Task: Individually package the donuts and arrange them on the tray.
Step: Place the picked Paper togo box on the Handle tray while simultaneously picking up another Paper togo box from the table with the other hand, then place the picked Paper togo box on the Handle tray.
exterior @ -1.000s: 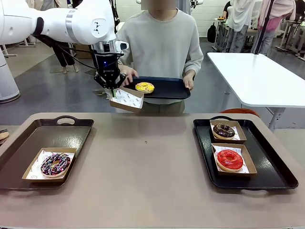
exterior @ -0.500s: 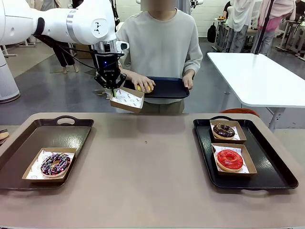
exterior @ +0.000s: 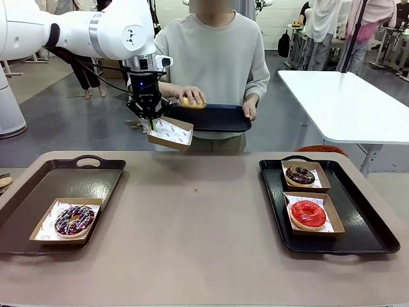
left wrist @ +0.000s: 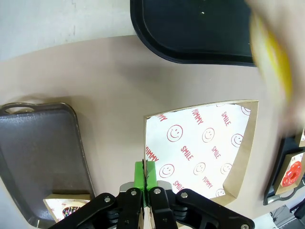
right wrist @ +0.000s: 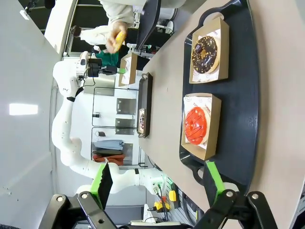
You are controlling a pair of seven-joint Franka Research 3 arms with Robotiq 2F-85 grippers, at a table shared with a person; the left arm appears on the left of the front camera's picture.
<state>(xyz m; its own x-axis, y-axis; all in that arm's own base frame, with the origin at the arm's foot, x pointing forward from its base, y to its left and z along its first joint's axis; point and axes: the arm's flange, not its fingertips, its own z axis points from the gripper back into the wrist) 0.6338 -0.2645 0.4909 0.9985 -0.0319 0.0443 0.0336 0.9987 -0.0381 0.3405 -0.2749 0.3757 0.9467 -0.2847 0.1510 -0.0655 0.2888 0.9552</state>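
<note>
Bare table middle [exterior: 198,217] passable, flanked by left tray [exterior: 38,236], right tray [exterior: 370,236]

White arm [exterior: 77,29], black end effector [exterior: 148,114], green pads.

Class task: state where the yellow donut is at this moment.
In the front view, the yellow donut is in the person's hand, above the left end of the black tray the person holds, just right of the left pincer gripping an empty paper box.
</note>
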